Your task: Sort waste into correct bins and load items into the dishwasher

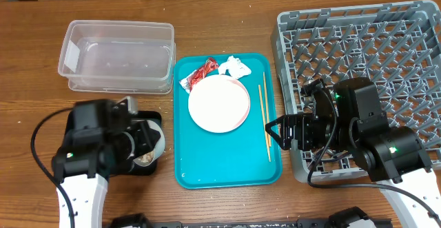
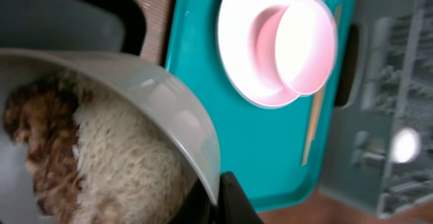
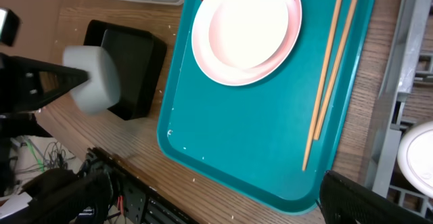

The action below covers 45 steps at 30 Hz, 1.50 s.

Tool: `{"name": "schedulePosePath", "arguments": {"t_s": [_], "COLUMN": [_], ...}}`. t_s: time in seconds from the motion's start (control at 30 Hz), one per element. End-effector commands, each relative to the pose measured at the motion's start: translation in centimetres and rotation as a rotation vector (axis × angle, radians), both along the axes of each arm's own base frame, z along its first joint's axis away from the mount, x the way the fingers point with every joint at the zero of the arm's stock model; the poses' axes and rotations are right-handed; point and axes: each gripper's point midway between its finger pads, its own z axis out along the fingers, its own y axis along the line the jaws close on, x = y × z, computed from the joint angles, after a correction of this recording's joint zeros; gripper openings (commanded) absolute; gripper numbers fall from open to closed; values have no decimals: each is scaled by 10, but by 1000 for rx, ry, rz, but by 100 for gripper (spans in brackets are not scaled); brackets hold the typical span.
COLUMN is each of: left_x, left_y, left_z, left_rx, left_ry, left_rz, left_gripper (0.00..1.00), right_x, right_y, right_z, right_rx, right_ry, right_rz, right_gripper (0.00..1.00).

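Note:
My left gripper point(image 1: 156, 144) is shut on the rim of a white bowl point(image 1: 154, 133), held tilted over the black tray point(image 1: 153, 168). The left wrist view shows the fingers point(image 2: 218, 195) pinching the bowl's wall point(image 2: 155, 88), with rice and brown food scraps point(image 2: 101, 156) inside. The pink-white plate point(image 1: 219, 104), red wrapper point(image 1: 200, 74), white tissue point(image 1: 234, 66) and chopsticks point(image 1: 265, 118) lie on the teal tray point(image 1: 227, 166). My right gripper point(image 1: 275, 133) is open and empty over the tray's right edge; both fingers show in the right wrist view.
The clear tub point(image 1: 117, 56) stands at the back left. The grey dish rack point(image 1: 372, 42) fills the right side, and a white dish point(image 3: 419, 158) sits in it. Rice grains speckle the wood near the teal tray's front edge point(image 3: 196, 178).

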Motion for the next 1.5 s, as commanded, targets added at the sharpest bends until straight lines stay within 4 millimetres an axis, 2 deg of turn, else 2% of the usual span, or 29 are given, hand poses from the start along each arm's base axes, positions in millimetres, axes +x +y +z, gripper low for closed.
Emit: {"name": "schedulePosePath", "arguments": {"t_s": [0.0, 0.2, 0.27, 0.37, 0.53, 0.63, 1.23, 1.3, 1.33, 1.37, 1.43, 1.47], "left_x": [3, 9, 9, 10, 16, 16, 17, 18, 20, 21, 19, 19], "left_y": [-13, 30, 38, 49, 57, 61, 74, 76, 78, 80, 76, 71], "left_z": [19, 27, 34, 32, 11, 5, 9, 8, 0, -3, 11, 14], "left_rx": [-283, -467, -506, -551, -614, -630, -624, -554, -487, -497, -635, -651], "left_ry": [-215, -495, -632, -720, -664, -650, -656, -713, -710, -672, -646, -631], "left_rz": [-123, -28, -47, -37, 13, 36, 86, 44, 26, 47, 85, 80], "left_gripper": [4, 4, 4, 4, 4, 4, 4, 4, 4, 4, 4, 4], "right_x": [-1, -2, -2, -3, -4, -6, -5, -5, -5, -5, -5, -5], "right_y": [2, 1, 1, 1, 0, 0, 0, 0, 0, 0, 0, 0], "right_z": [6, 5, 5, 5, 4, 3, 3, 3, 3, 3, 3, 3], "right_rx": [8, 5, 5, 5, 2, -1, 1, 1, 1, 1, 1, 1], "right_ry": [-18, -8, -7, -7, 2, 9, 6, 6, 6, 5, 6, 6], "right_rz": [9, 9, 9, 9, 9, 9, 9, 9, 9, 9, 9, 9], "right_gripper": [100, 100, 100, 100, 100, 100, 100, 100, 100, 100, 100, 100]}}
